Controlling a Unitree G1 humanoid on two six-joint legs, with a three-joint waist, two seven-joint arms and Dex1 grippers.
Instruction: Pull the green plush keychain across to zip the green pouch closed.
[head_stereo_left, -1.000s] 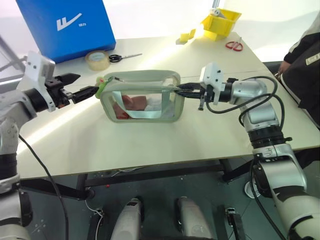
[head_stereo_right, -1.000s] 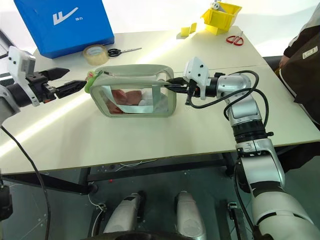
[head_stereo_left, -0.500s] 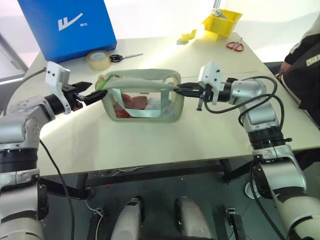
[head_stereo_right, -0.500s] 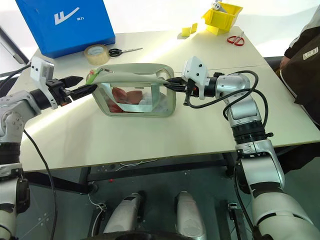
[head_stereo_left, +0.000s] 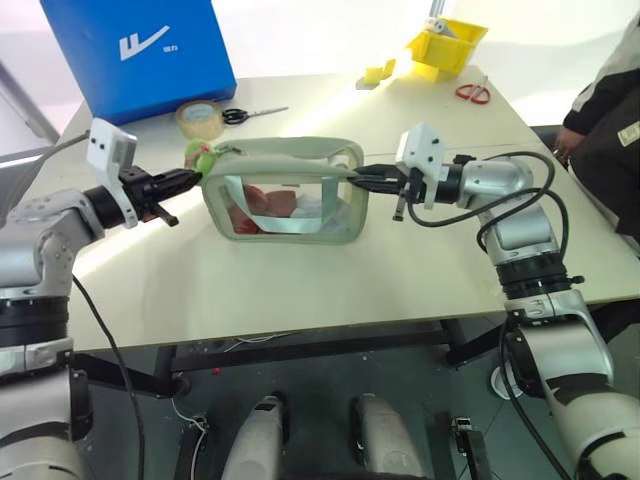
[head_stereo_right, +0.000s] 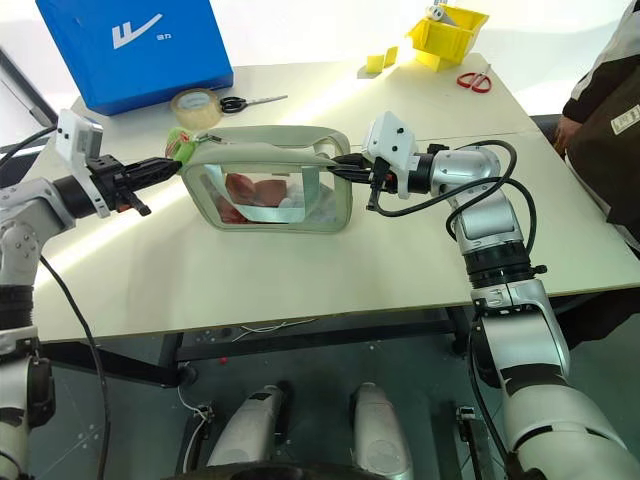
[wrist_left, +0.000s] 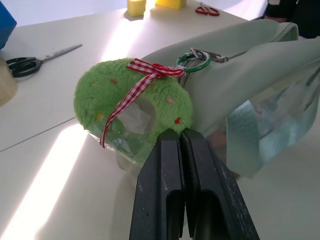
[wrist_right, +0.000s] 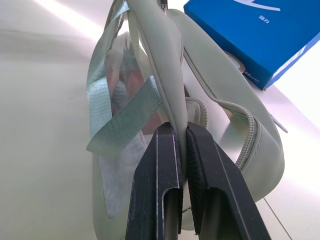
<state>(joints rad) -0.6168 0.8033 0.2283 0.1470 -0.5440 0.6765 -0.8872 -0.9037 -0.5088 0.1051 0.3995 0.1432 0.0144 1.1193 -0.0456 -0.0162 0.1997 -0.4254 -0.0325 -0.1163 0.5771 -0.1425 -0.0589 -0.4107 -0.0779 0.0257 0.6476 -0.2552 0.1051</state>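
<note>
silver arms (head_stereo_left: 520, 225), black cables (head_stereo_left: 95, 320)

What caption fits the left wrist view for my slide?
Left gripper shut on the keychain's lower edge, beside the pouch.

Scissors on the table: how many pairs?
2. Black-handled scissors lie beside the tape roll near the blue box; red-handled scissors lie by the yellow bin.

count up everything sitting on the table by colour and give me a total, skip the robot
Green: 2 – green pouch, green plush keychain
Blue: 1 – box
Yellow: 3 – bin, two small blocks
Red: 1 – red-handled scissors
Black: 1 – black-handled scissors
Tan: 1 – tape roll
Total: 9
</note>
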